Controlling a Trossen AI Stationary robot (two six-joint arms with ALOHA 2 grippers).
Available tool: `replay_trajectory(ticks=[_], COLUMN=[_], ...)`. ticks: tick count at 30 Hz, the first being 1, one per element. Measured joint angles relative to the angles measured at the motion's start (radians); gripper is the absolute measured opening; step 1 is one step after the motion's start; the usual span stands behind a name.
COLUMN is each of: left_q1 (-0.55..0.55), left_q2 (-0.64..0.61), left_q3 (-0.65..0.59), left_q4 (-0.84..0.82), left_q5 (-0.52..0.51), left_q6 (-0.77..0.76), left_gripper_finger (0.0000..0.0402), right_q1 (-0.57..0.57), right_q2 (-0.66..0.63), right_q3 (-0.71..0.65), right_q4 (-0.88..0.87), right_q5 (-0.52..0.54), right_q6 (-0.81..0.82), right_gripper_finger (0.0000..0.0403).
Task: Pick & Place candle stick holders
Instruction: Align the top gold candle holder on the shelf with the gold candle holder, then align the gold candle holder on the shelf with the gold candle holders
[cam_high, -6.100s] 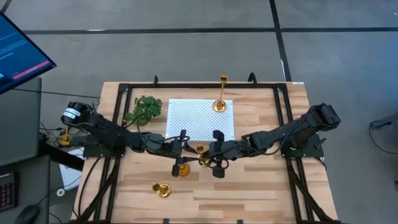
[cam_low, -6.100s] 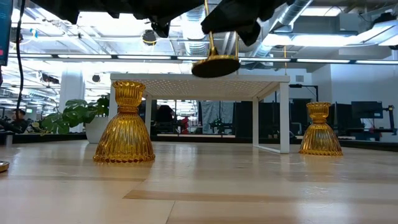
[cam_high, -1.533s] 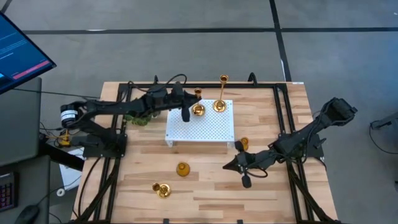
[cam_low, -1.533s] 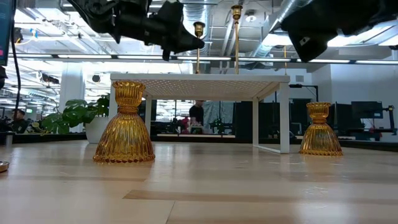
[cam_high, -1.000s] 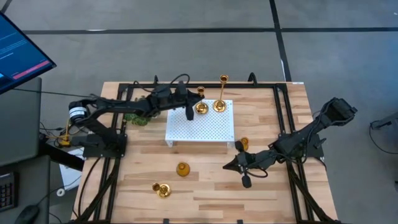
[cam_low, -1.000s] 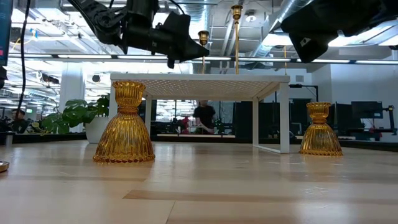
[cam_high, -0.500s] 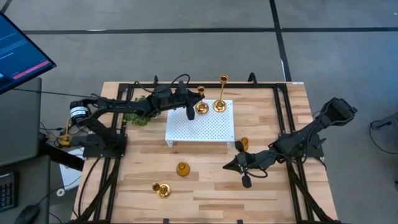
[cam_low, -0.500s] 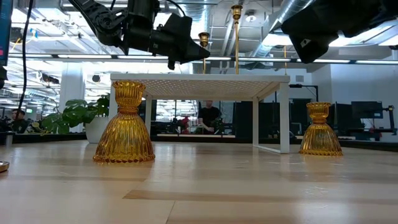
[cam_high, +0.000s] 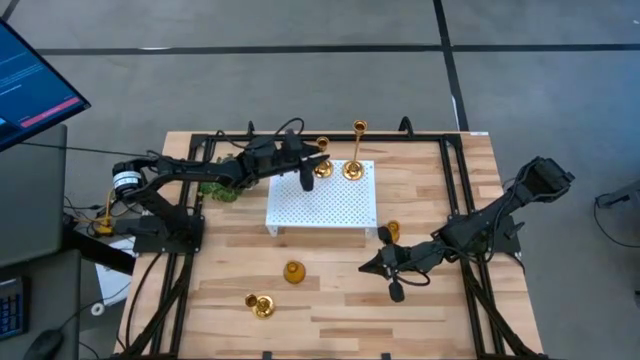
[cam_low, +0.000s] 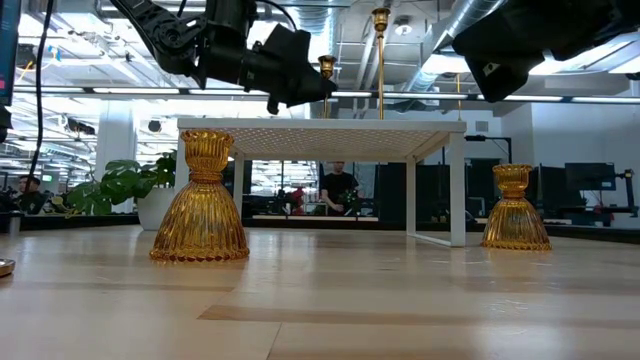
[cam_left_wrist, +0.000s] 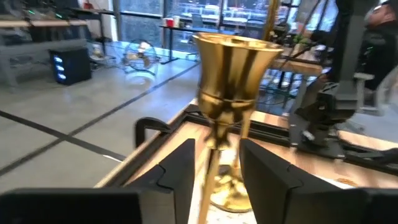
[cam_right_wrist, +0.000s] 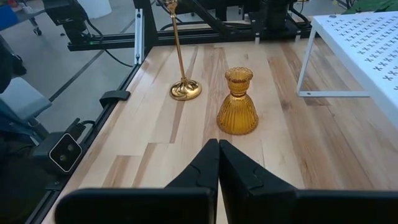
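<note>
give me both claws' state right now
Left claw: open around the slim candle holder on the white rack.
Right claw: shut, empty.

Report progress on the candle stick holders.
Done: a tall slim holder stands on the white stand. In hand: the left gripper is at a second slim holder standing on the stand, jaws apart either side of its stem. Left: two squat holders and a third slim holder sit on the table. The right gripper waits over the table, jaws shut and empty.
</note>
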Motion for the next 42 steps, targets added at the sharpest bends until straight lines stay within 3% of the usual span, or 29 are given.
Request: replay_trajectory(ticks=[6,30,42], left_q1=[-0.005,-0.003,-0.004], left_q2=[0.0,0.0,-0.136], left_q3=[0.0,0.0,-0.001], left_q4=[0.001,-0.002,-0.244], left_q5=[0.032,0.023,0.031], left_q6=[-0.014,-0.004,0.027], left_gripper_finger=[0.0145,0.0143,0.0145], right_q1=[0.0,0.001,0.021], right_q2=[0.0,0.0,0.001], right_q3=[0.0,0.0,0.0], right_q4=[0.0,-0.01,-0.021], right_q5=[0.0,-0.001,-0.001], right_q6=[0.0,0.026,0.029], right_gripper_finger=[0.0,0.0,0.0])
